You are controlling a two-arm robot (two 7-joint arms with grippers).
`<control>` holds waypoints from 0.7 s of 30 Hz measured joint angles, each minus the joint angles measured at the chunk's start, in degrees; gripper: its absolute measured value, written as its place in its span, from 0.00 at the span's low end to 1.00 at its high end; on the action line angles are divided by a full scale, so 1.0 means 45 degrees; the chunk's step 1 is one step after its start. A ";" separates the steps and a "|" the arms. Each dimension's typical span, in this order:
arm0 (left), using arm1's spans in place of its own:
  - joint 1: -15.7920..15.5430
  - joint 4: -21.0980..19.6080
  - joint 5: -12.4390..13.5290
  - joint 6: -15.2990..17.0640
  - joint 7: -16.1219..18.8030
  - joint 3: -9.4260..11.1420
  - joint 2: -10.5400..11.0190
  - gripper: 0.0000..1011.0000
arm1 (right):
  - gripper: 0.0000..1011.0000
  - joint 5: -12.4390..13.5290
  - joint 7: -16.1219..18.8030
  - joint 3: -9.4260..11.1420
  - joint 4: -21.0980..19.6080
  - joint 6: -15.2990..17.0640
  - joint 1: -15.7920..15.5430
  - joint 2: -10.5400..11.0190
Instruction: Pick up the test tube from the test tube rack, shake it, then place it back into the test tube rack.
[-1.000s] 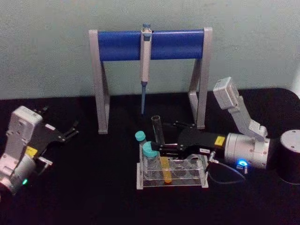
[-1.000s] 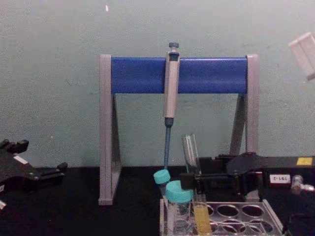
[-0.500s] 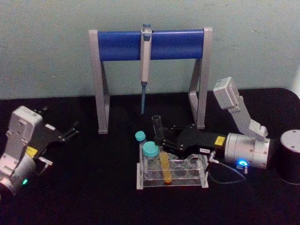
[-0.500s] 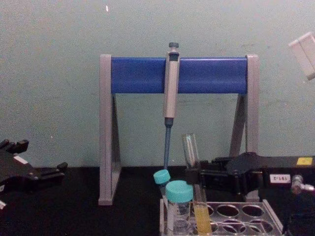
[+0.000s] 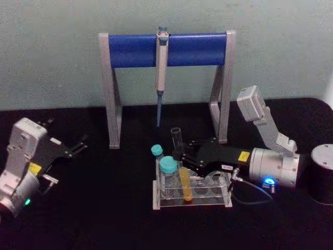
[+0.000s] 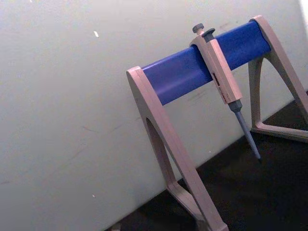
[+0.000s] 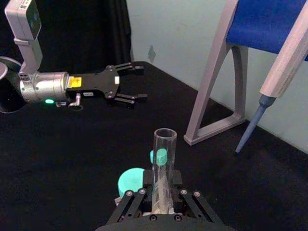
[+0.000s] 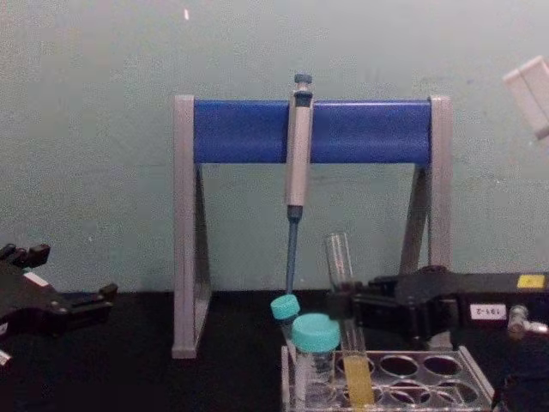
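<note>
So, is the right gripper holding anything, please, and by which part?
The test tube, it seems: the right gripper is closed around the tube's upper part, and the tube stands in the rack.

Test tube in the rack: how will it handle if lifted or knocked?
Likely fragile and slick: the test tube is thin clear glass. Uncapped with yellow liquid, so tilting may spill. It leans in the test tube rack, gripped by the right hand, so probably sits steady.
</note>
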 joint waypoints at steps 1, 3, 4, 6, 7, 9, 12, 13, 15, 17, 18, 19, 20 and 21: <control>0.0001 0.0000 0.0000 -0.0001 0.0000 0.0000 0.0000 0.99 | 0.23 0.0000 -0.0001 0.0000 -0.0001 0.0000 0.0001 0.0000; 0.0001 0.0000 -0.0001 -0.0001 0.0000 0.0000 0.0000 0.99 | 0.23 0.0000 -0.0001 0.0000 0.0000 0.0000 0.0000 0.0000; 0.0000 0.0000 0.0000 -0.0001 0.0000 0.0000 0.0000 0.99 | 0.23 -0.0001 -0.0002 0.0000 0.0000 0.0001 0.0001 0.0000; 0.0000 0.0000 0.0000 -0.0001 0.0000 -0.0001 0.0000 0.99 | 0.23 -0.0001 -0.0003 0.0000 -0.0001 0.0000 0.0000 0.0000; 0.0000 0.0000 0.0000 -0.0001 0.0000 0.0000 0.0000 0.99 | 0.23 0.0004 -0.0002 0.0007 -0.0004 -0.0019 -0.0012 0.0000; 0.0000 0.0000 0.0000 -0.0001 -0.0001 0.0000 0.0000 0.99 | 0.23 0.0069 0.0007 0.0080 -0.0054 -0.0222 -0.0116 0.0010; -0.0001 0.0000 -0.0001 -0.0001 0.0000 0.0000 0.0000 0.99 | 0.23 0.0107 0.0037 0.0153 -0.0164 -0.0527 -0.0246 0.0040; 0.0000 0.0000 -0.0001 0.0000 0.0000 0.0000 0.0000 0.99 | 0.23 0.0110 0.0038 0.0172 -0.0198 -0.0606 -0.0287 0.0050; 0.0000 0.0000 0.0000 -0.0001 0.0000 -0.0001 0.0000 0.99 | 0.23 0.0111 0.0037 0.0212 -0.0275 -0.0756 -0.0382 0.0080; 0.0000 0.0000 0.0000 -0.0001 0.0000 0.0000 0.0000 0.99 | 0.23 0.0130 0.0023 0.0286 -0.0388 -0.0945 -0.0524 0.0116; 0.0000 0.0000 0.0000 -0.0001 0.0000 0.0000 0.0000 0.99 | 0.23 0.0159 0.0012 0.0346 -0.0471 -0.1082 -0.0627 0.0144; 0.0000 0.0000 0.0000 0.0000 0.0000 0.0000 0.0000 0.99 | 0.23 0.0159 0.0012 0.0346 -0.0471 -0.1082 -0.0627 0.0144; 0.0000 0.0000 0.0000 -0.0001 0.0000 0.0000 0.0000 0.99 | 0.23 0.0173 -0.0003 0.0405 -0.0552 -0.1215 -0.0741 0.0168; 0.0000 0.0000 -0.0001 0.0000 0.0000 0.0000 0.0000 0.99 | 0.23 0.0174 -0.0015 0.0434 -0.0594 -0.1279 -0.0794 0.0181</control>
